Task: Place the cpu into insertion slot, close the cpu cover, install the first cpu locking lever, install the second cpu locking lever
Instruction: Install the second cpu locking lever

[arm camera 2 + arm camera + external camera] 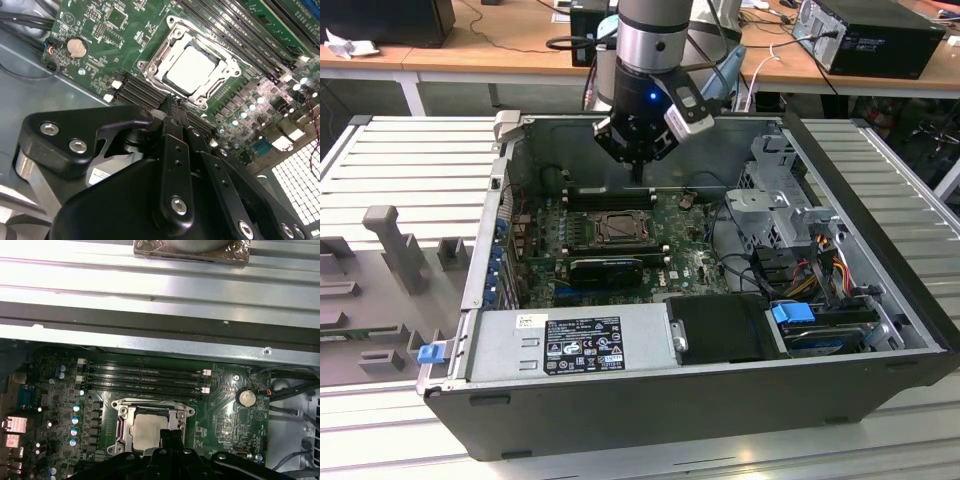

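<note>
Claw (172,107) above silver-topped cpu (192,70).

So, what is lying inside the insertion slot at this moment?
The cpu lies in the insertion slot, its silver-grey top showing through the opening of the cpu cover, which lies closed over it. The contacts beneath the chip are hidden. The gripper hovers near the socket's edge.

Dull silver metal on cpu (192,70); bright, glossy metal on cover (170,47). Matt black plastic tool (172,112). Glossy green board (227,415). Ribbed, brushed metal surface (410,160).
</note>
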`<action>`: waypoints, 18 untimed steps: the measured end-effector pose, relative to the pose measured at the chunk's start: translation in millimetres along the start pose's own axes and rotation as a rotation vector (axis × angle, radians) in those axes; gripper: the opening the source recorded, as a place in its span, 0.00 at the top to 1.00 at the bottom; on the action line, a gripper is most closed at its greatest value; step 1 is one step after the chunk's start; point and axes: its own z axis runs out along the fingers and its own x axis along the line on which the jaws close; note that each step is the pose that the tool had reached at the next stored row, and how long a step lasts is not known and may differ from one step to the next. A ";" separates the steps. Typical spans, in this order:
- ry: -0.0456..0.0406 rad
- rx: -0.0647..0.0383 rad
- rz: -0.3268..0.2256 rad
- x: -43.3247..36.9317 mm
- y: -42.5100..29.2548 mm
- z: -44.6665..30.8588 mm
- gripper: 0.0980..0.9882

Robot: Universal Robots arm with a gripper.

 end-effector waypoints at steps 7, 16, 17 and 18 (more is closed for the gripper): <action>0.0000 0.000 0.000 0.3 -2.6 -1.8 0.99; 0.0000 -0.001 0.001 3.5 -44.2 0.9 0.99; -0.0001 -0.001 0.001 3.7 -46.3 2.4 0.99; -0.0002 -0.001 0.001 3.8 -47.9 4.0 0.99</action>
